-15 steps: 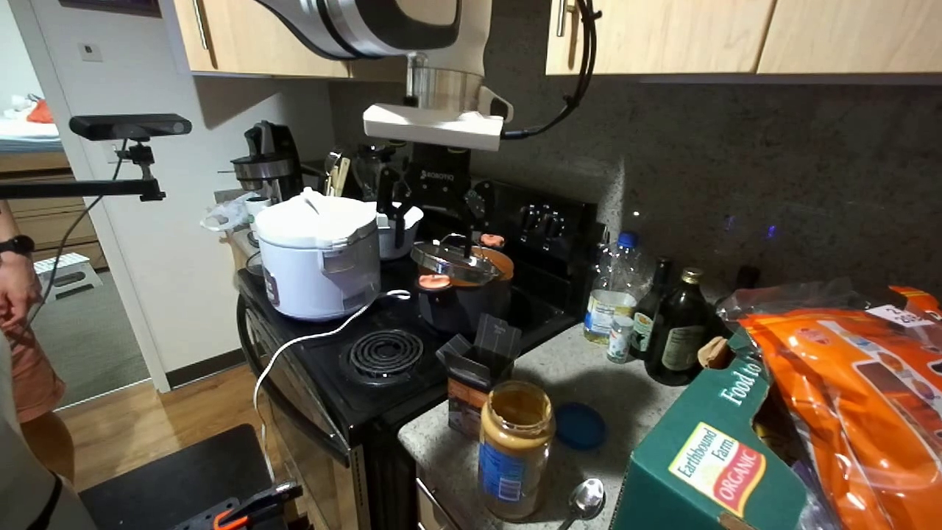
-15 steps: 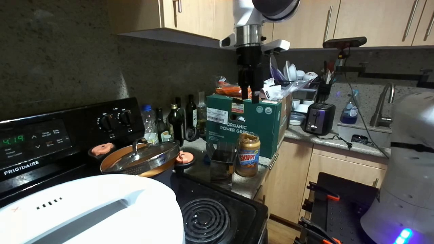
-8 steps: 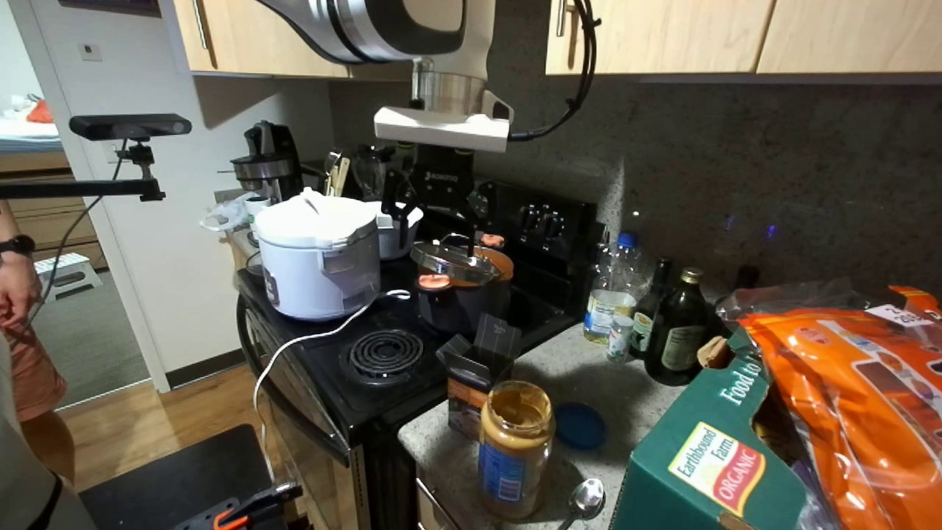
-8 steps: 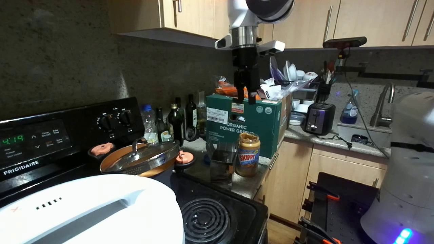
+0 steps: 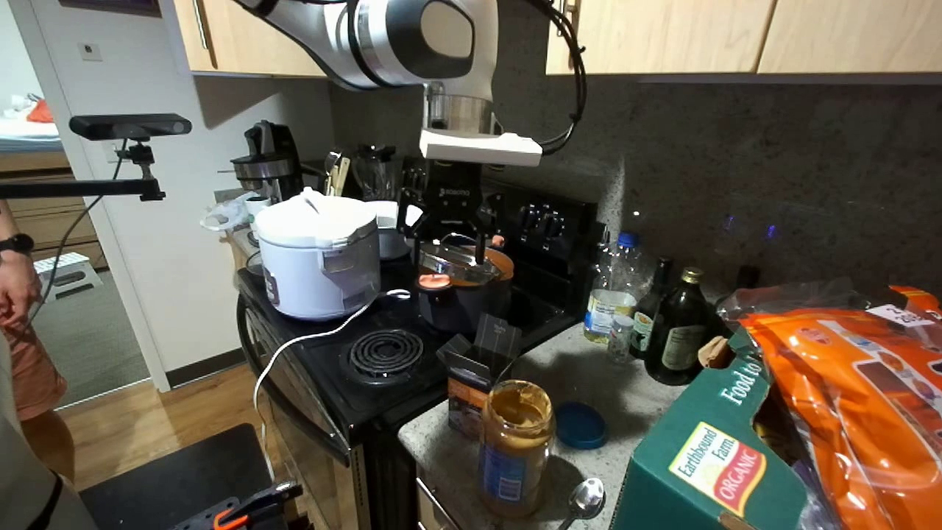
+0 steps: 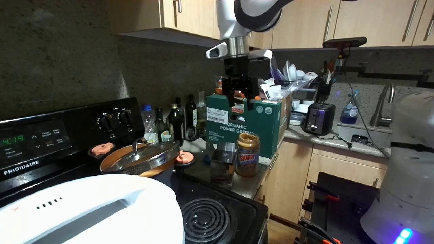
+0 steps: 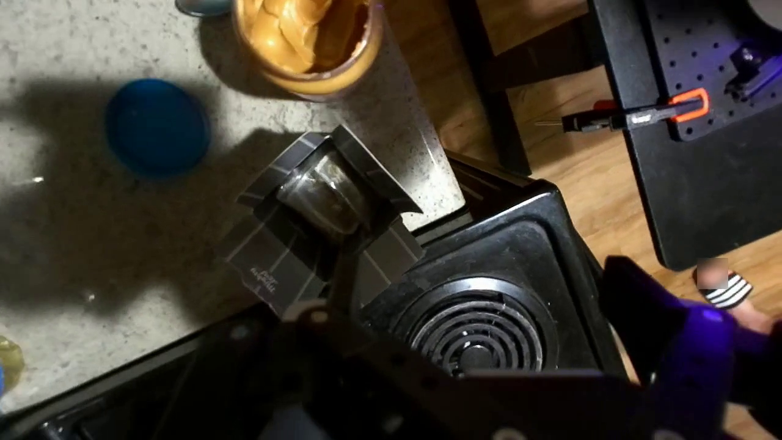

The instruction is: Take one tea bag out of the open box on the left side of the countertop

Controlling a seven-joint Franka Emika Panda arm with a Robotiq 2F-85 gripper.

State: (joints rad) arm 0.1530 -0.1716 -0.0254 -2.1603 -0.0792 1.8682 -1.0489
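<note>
We locate the grey speckled countertop [image 5: 548, 357] alongside the black stove [image 5: 390, 401]. The arm [image 5: 416, 44] enters from above with its wrist directed downward. The green carton [image 6: 261, 125] stands on the countertop and carries orange packaging at its top. The white rice cooker [image 5: 316, 265] sits on the stove. Near it we find the dark pot [image 5: 467, 313], with a glass lid [image 6: 145, 157] resting tilted and off-centre on it.

The gripper [image 6: 240, 105] points down. Its fingers are spread well apart and the space between them is clear, so we read it as unloaded. In both exterior views the fingertips hang well above the open box [image 7: 324, 201]. In the wrist view one finger, blurred, crosses in front of part of that box.

The open box stands upright on the countertop, next to the stove edge, with its dark flaps [image 7: 269, 260] unfolded. Inside we see shiny, brownish contents; we cannot tell how many pieces there are. Just beside the box stands the uncapped jar [image 6: 248, 157], labelled SKIPPY and partly filled with peanut butter. A blue lid [image 5: 580, 425] lies flat near both. A metal spoon [image 5: 586, 497] lies near the base of the jar.
</note>
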